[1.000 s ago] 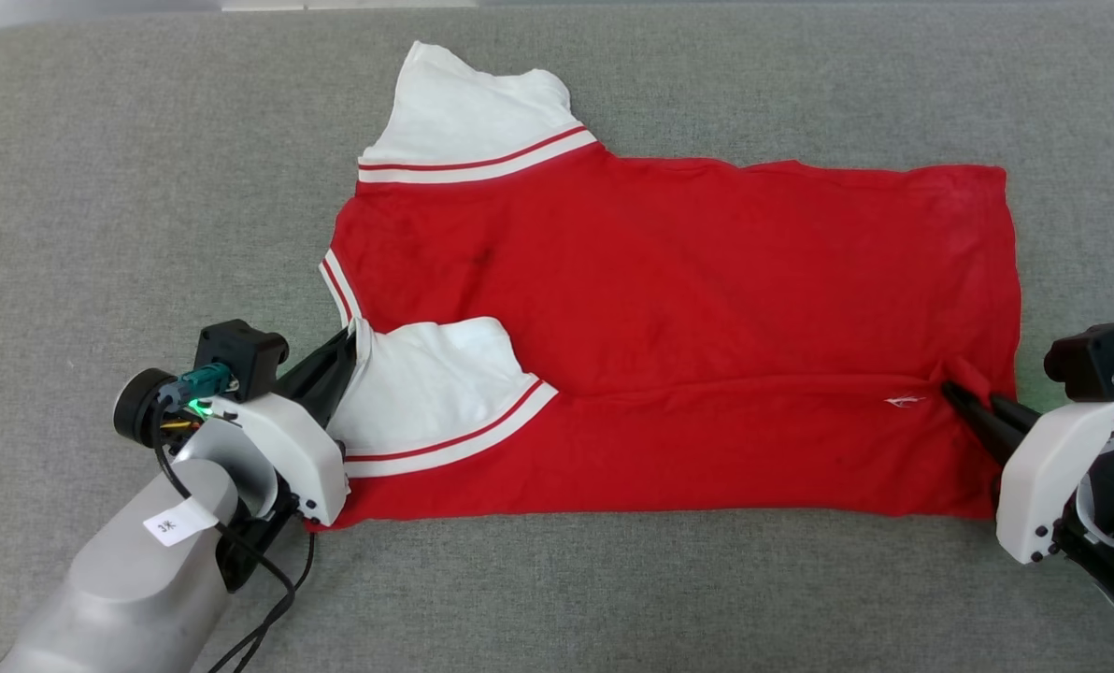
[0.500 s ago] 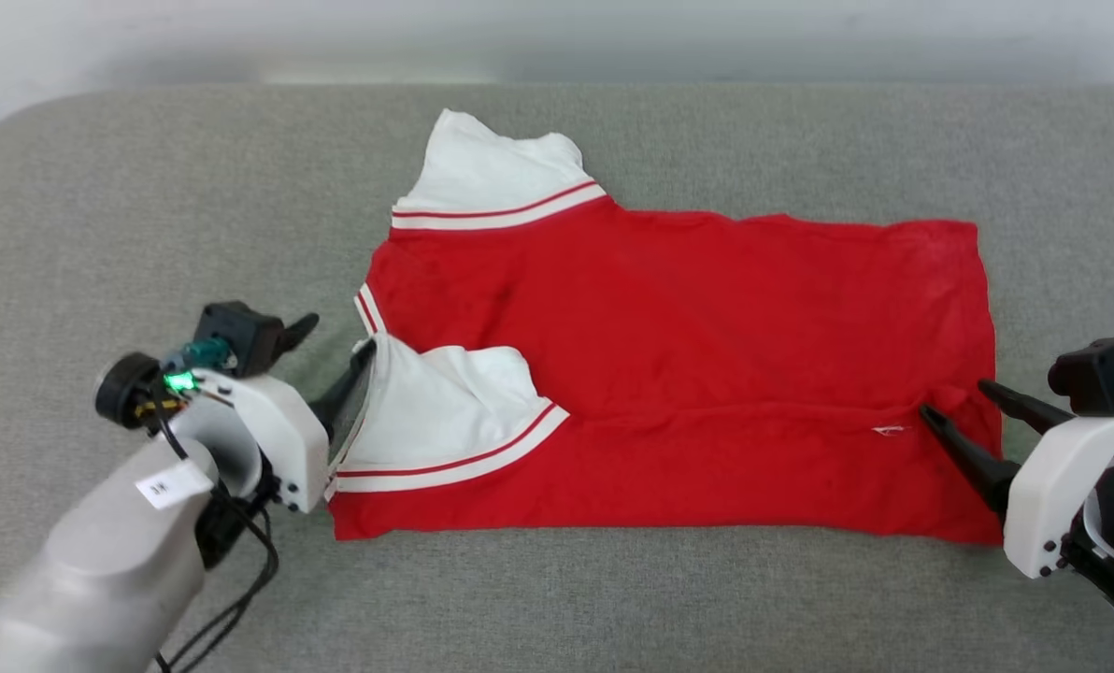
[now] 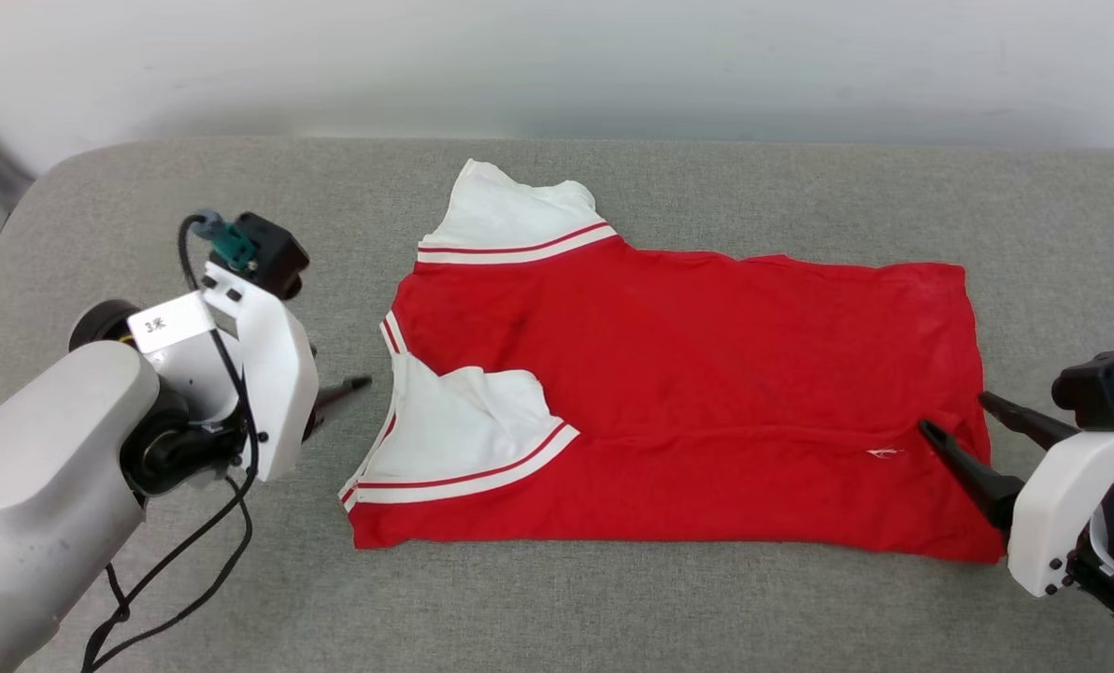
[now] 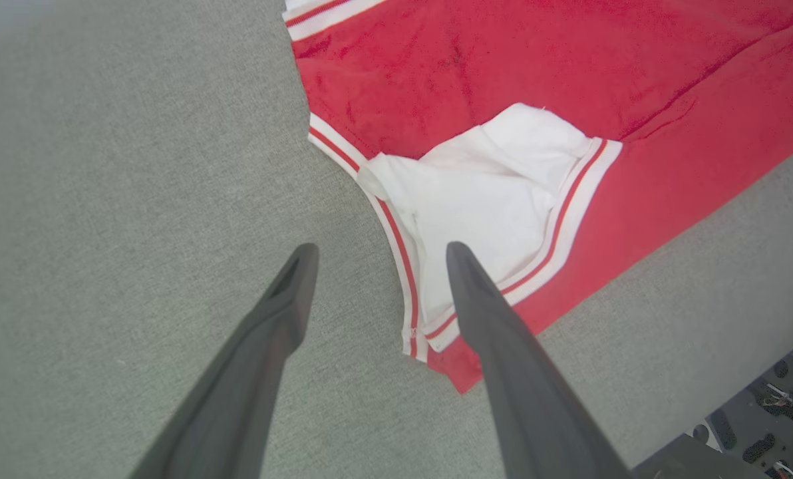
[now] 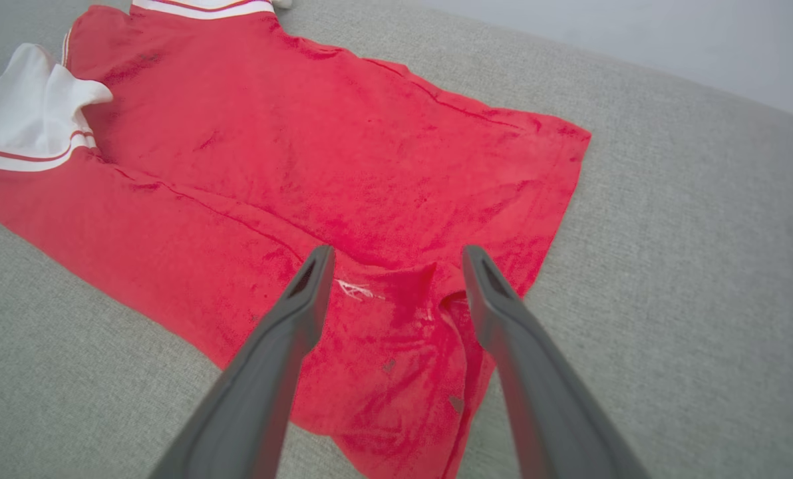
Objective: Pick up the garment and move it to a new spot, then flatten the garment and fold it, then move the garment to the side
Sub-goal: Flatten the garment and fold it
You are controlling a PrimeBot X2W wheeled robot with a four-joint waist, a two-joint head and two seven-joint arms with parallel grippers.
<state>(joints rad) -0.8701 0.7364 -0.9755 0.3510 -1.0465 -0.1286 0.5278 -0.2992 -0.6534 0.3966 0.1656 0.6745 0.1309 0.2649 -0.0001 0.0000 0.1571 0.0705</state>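
**Released: left claw [image 3: 344,387] and right claw [image 3: 955,413] have both let go of the shirt [image 3: 688,374]**

Head view: your left claw has drawn back off the white sleeve [image 3: 454,425] and stands beside it over the grey cushion [image 3: 192,187]. Your right claw gapes over the shirt's opposite end. The shirt lies flat mid-cushion, its near edge folded over.

Left wrist view: fingers spread wide, empty, one above the sleeve's trim.

Right wrist view: fingers spread wide, empty, straddling a small pucker of red cloth.
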